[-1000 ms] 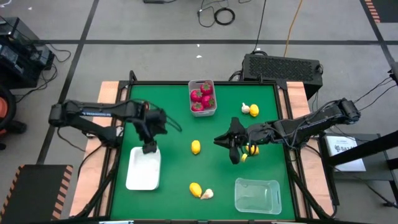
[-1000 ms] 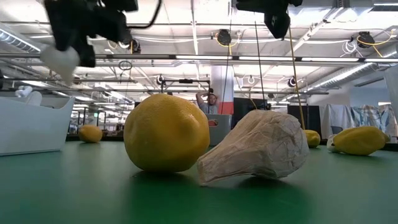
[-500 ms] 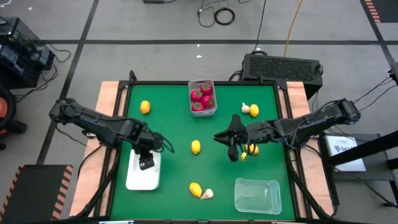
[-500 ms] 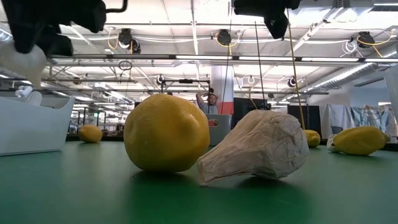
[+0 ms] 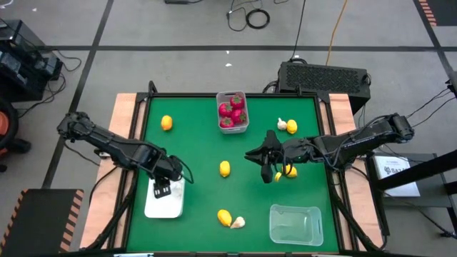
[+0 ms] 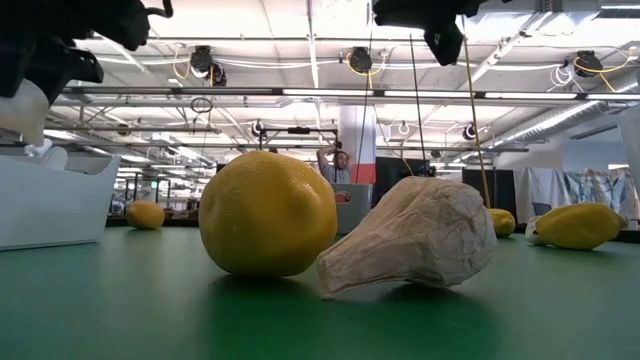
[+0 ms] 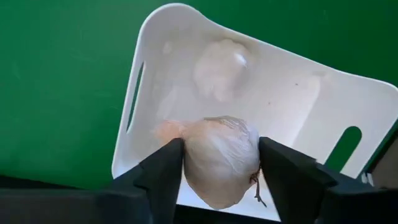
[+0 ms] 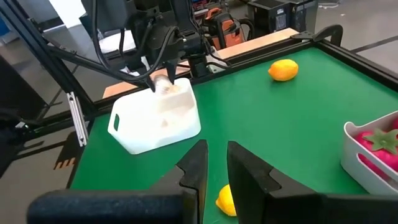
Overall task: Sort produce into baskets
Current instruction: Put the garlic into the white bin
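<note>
Progress so far: red pieces all in grey-white bin at counter's far edge. Left gripper over white tray near left edge, jaws pinching garlic bulb, another bulb already inside. Right gripper mid-counter, jaws near shut, empty. Clear tub empty; lemons, two garlics left.

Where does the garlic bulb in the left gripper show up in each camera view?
High view: hidden under the left gripper, over the white tray.
Low view: garlic bulb at the left edge, above the tray.
Left wrist view: centre, between the fingers.
Right wrist view: far off, over the tray.
Shared landmark: the white tray.
</note>
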Controlling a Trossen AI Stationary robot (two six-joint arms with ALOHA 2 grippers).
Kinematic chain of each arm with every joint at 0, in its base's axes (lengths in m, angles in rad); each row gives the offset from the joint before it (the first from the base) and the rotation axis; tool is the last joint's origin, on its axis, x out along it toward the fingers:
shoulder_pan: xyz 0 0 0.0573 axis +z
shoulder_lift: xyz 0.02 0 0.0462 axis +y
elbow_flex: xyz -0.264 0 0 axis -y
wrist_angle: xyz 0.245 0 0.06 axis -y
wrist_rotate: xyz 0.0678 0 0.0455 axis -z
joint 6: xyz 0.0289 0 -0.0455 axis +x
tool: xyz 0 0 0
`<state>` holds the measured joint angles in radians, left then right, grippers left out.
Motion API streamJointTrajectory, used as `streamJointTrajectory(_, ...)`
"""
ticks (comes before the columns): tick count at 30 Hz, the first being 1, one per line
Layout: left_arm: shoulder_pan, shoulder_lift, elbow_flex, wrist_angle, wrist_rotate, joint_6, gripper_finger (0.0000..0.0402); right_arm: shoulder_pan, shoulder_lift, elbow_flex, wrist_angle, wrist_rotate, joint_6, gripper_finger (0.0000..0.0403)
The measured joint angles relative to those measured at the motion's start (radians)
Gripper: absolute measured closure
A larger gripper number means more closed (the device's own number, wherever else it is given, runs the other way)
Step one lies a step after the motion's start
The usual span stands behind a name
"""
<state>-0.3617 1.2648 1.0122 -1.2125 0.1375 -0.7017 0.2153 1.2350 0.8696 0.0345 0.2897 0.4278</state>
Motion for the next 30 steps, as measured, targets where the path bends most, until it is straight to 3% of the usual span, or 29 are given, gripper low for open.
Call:
streamJointTrajectory(6, -0.001, 0.000, 0.000, 0.000, -0.004, 0.008, 0.0140, 0.000, 0.000, 0.000, 0.000, 0.000, 0.013, 0.0351)
streamJointTrajectory(14, -0.001, 0.000, 0.000, 0.067, 0.005, 0.093, 0.0134, 0.000, 0.000, 0.000, 0.000, -0.002, 0.047, 0.0351)
streamJointTrajectory(20, -0.001, 0.000, 0.000, 0.373, -0.004, 0.114, 0.0134, 0.025, 0.000, 0.000, -0.001, -0.018, 0.087, 0.0351)
streamJointTrajectory(30, -0.001, 0.051, 0.000, 0.936, -0.280, 0.111, 0.0134, 0.111, 0.000, 0.000, -0.039, -0.139, 0.016, 0.0351)
